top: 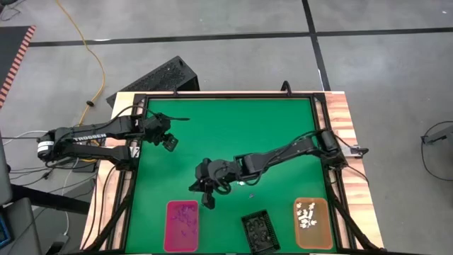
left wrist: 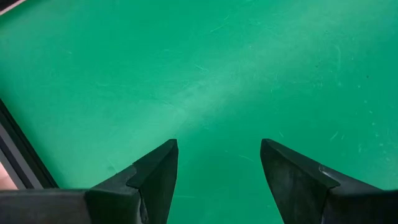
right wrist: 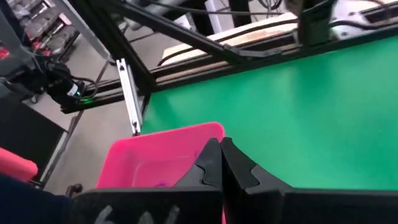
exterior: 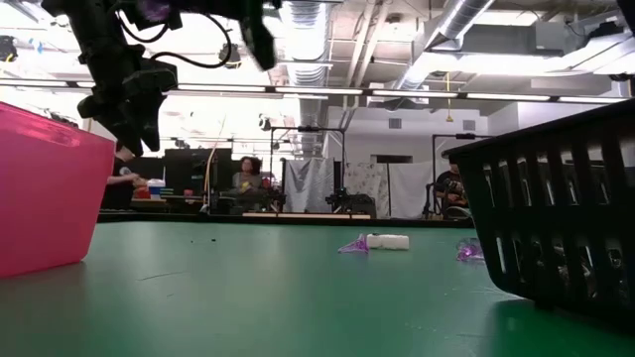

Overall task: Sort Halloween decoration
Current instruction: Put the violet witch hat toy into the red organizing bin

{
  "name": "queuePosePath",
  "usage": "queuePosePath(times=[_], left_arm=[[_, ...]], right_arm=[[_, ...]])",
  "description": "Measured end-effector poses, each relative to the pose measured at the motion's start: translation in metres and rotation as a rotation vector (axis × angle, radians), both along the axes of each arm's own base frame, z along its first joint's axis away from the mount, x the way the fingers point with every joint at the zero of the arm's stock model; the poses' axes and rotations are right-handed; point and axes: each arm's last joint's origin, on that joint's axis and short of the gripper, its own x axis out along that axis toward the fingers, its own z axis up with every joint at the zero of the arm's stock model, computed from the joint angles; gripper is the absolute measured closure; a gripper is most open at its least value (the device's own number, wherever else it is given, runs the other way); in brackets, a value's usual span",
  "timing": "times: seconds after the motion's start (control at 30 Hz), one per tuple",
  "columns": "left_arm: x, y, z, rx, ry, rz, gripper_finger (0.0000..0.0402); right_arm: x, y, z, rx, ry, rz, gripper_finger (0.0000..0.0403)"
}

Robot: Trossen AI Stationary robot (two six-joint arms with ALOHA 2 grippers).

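Trinkets (exterior: pixel 382 242) loose on mat (top: pixel 233 134) near right gripper (top: pixel 207 200), between pink tray (top: pixel 182 227) and black tray (top: pixel 258 231); more in trays. Right gripper pinched closed above pink tray, contents unclear. Left gripper (left wrist: pixel 217 180) parted, empty, far off

The left gripper (left wrist: pixel 219 163) hangs over the bare green table mat (left wrist: pixel 205 74), its two dark fingers (left wrist: pixel 155 177) spread apart, a black frame rail (left wrist: pixel 18 158) alongside
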Motion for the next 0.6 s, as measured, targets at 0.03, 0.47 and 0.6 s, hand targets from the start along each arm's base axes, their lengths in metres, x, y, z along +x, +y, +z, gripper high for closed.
queuePosePath(times=[0.03, 0.47, 0.6], left_arm=[[0.000, 0.000, 0.000, -0.001, -0.001, 0.001, 0.0183], [0.000, 0.001, 0.000, 0.017, 0.004, 0.014, 0.0183], [0.000, 0.001, 0.000, 0.017, 0.003, 0.017, 0.0183]], right_arm=[[0.004, 0.002, -0.001, -0.003, -0.005, 0.004, 0.0389], [0.064, 0.041, -0.047, -0.009, 0.039, 0.296, 0.0376], [0.068, 0.039, -0.046, -0.013, 0.107, 0.313, 0.0323]])
